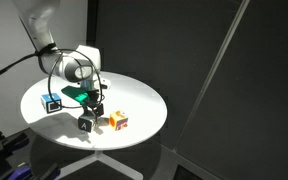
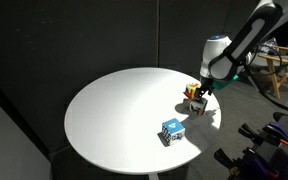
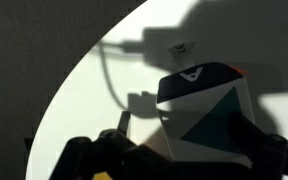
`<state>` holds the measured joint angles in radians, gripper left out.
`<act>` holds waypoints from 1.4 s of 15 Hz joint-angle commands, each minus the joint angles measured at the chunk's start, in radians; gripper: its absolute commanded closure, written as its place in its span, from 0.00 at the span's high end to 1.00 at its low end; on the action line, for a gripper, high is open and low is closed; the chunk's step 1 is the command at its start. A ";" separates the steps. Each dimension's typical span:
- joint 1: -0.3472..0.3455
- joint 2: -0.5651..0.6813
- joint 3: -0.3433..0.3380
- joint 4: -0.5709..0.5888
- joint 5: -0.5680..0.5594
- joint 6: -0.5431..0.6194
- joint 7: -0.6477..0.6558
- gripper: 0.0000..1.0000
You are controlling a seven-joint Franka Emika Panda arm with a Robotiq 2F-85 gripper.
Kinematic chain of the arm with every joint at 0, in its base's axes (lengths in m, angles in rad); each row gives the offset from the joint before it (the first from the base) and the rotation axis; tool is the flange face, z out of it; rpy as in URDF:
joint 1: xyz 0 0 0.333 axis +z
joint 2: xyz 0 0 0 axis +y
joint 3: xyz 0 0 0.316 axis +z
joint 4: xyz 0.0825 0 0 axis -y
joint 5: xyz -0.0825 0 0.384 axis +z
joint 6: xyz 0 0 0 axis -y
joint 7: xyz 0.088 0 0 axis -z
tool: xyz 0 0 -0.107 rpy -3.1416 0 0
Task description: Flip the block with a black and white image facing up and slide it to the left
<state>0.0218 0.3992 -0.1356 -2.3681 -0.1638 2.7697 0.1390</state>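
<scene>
A round table (image 1: 144, 100) shows a smooth, matt white top that glares under hard light. Over it reaches a robot arm (image 1: 36, 22) cased in glossy white plastic. Its gripper (image 1: 90, 112) is dark and matt. Near the wrist camera, the block (image 3: 199, 110) has smooth, flat printed faces with a faint satin look; whether card, wood or plastic cannot be told. The blue-and-white cube (image 1: 52, 102) and the orange-yellow cube (image 1: 118, 121) carry similar smooth printed faces. The dark panels (image 2: 74, 40) on the far side are matt, without shine. Left of the table's edge in the wrist view, a dark surface (image 3: 24, 60) looks finely grained, like carpet or rough cloth.
</scene>
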 commanded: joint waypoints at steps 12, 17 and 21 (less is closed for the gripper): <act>0.017 -0.022 -0.012 0.002 -0.011 -0.019 -0.009 0.00; 0.068 -0.042 -0.010 -0.005 -0.026 -0.032 0.018 0.04; 0.122 -0.053 -0.007 -0.004 -0.037 -0.042 0.040 0.04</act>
<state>0.1120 0.3868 -0.1400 -2.3578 -0.1655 2.7592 0.1380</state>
